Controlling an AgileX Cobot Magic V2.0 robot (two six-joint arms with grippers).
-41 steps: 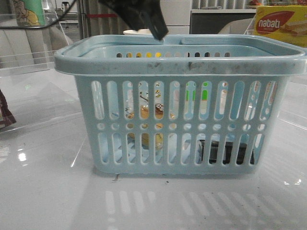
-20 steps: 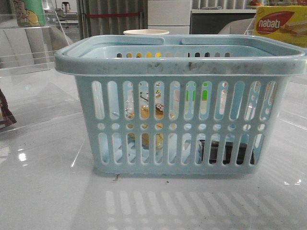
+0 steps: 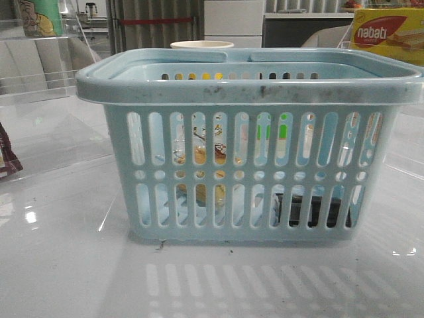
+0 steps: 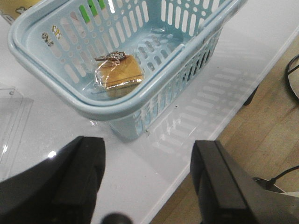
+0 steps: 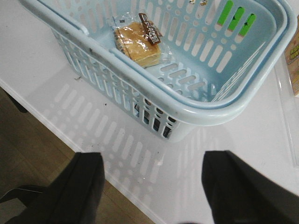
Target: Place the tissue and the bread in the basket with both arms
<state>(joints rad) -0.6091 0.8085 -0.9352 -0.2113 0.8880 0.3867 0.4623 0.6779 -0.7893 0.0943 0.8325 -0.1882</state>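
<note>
The pale blue basket (image 3: 252,89) stands mid-table. The bread (image 3: 209,156), golden-brown in a clear wrapper, lies inside on its left side and shows through the slots. It is also in the left wrist view (image 4: 122,72) and the right wrist view (image 5: 138,44). The dark tissue pack (image 3: 311,211) lies on the basket floor at the right; in the right wrist view (image 5: 154,120) only a dark patch shows through the slots. My left gripper (image 4: 148,154) is open and empty above the table's front edge, back from the basket (image 4: 93,105). My right gripper (image 5: 154,161) is open and empty, also back from the basket (image 5: 187,109).
A paper cup (image 3: 202,45) stands behind the basket. A yellow-and-red nabati box (image 3: 387,33) is at the back right. Clear plastic panels (image 3: 40,86) and a dark packet (image 3: 6,159) are at the left. Wooden floor (image 4: 261,135) lies past the table's front edge.
One second ago a dark gripper hung over the basket's back rim. It has left the front view. The basket and its contents have not moved.
</note>
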